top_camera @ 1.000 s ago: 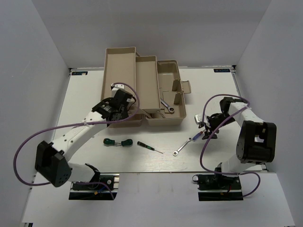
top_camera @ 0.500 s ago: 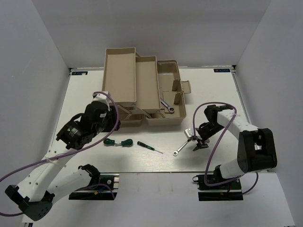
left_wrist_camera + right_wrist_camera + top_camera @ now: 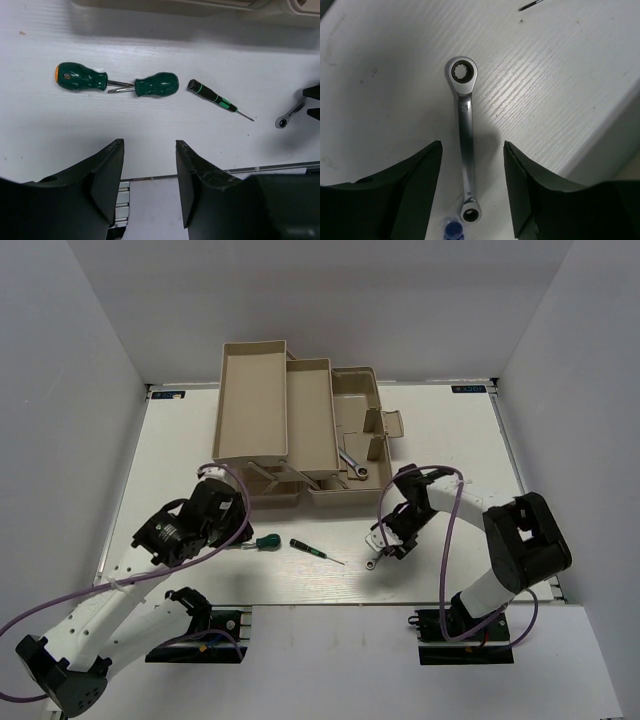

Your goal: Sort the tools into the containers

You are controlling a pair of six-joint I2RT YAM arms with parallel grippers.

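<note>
Two green-handled screwdrivers (image 3: 80, 77) (image 3: 157, 84) lie tip to tip on the white table, a slim black-handled one (image 3: 212, 95) to their right. My left gripper (image 3: 149, 165) hovers open just near of them, holding nothing; in the top view it (image 3: 228, 525) covers one green screwdriver, the other (image 3: 266, 540) shows. My right gripper (image 3: 471, 146) stands open astride a silver wrench (image 3: 465, 145) lying flat. A blue handle end (image 3: 452, 229) shows beside the wrench's near ring. A second wrench (image 3: 352, 465) rests in the beige toolbox (image 3: 340, 495).
The toolbox's fold-out trays (image 3: 252, 405) (image 3: 310, 420) stand open at the back centre, base compartment (image 3: 352, 395) to their right. The table's near edge (image 3: 320, 603) runs in front of both grippers. White walls enclose the left, right and back sides.
My left arm has swung from the toolbox trays down toward the screwdrivers and its jaws have opened. My right gripper has moved left over the wrench, its jaws narrowing a little.
</note>
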